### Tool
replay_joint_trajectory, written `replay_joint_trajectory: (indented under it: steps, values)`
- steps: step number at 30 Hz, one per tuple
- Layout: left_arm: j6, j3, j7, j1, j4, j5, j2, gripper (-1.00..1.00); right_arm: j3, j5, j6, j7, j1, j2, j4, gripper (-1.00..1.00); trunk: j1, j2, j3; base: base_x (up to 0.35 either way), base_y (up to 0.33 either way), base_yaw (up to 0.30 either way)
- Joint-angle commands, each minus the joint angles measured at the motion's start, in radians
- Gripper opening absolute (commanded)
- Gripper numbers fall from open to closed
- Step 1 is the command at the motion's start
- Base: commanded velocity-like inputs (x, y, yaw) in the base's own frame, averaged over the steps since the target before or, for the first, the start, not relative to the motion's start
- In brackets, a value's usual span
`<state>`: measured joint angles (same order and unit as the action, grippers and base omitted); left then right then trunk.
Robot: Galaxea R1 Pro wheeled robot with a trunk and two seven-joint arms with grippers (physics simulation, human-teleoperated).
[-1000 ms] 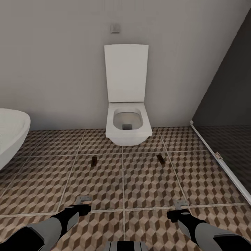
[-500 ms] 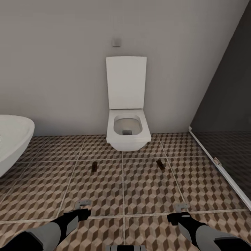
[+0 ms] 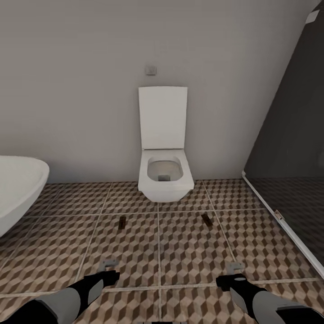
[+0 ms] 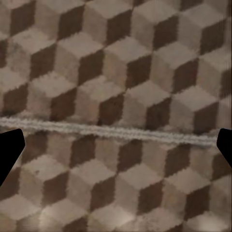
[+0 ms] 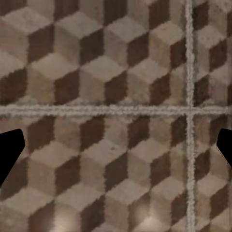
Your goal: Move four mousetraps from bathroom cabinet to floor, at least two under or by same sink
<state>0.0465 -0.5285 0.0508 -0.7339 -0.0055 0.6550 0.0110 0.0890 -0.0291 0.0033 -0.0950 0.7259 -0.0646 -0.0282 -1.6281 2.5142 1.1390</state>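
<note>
Bathroom floor [image 3: 189, 243] is pretty much all I've got under me right now, those glossy brown, beige and white cube tiles with pale grout lines, running up to a plain grey wall [image 3: 81, 90].

Far left, a white rounded sink [image 3: 18, 184] pokes into the head view; I only get its end. Next over is my left gripper [image 3: 108, 266], hanging low above the tiles. On the left wrist cam its fingers [image 4: 8, 152] sit at the two edges of the picture, so they're spread wide with only tile and one grout line between them.

A bit further out on the floor there's a small dark flat thing [image 3: 122, 222]. It's too small for me to say whether it's a mousetrap.

Middle of the back wall is a white toilet [image 3: 165, 180], lid up against the wall, with a little grey flush plate [image 3: 150, 70] above it. Just right of the toilet's front lies a second small dark thing [image 3: 206, 219], same story, can't make it out. The two sit well apart, one on each side of the toilet.

My right gripper [image 3: 234, 268] hovers over a grout crossing, and its fingers [image 5: 9, 152] are spread wide too, holding nothing.

Far right is a dark glass shower screen [image 3: 292, 148] with a white bottom rail.
</note>
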Motion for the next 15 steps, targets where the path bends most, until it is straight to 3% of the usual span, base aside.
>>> replay_joint_trajectory:
  steps: [1,15]
  values:
    - [0.004,-0.008,0.003,0.0,-0.001,0.008,-0.001,1.0,0.008,-0.003,0.001,-0.003,0.001,0.0,-0.002,1.0,0.001,0.0,-0.003,0.0,0.0,0.0]
    - [0.005,-0.007,0.003,0.01,-0.001,0.012,-0.012,1.0,0.008,-0.003,0.001,-0.003,-0.002,0.0,-0.002,1.0,0.007,-0.003,-0.057,0.0,0.0,0.0]
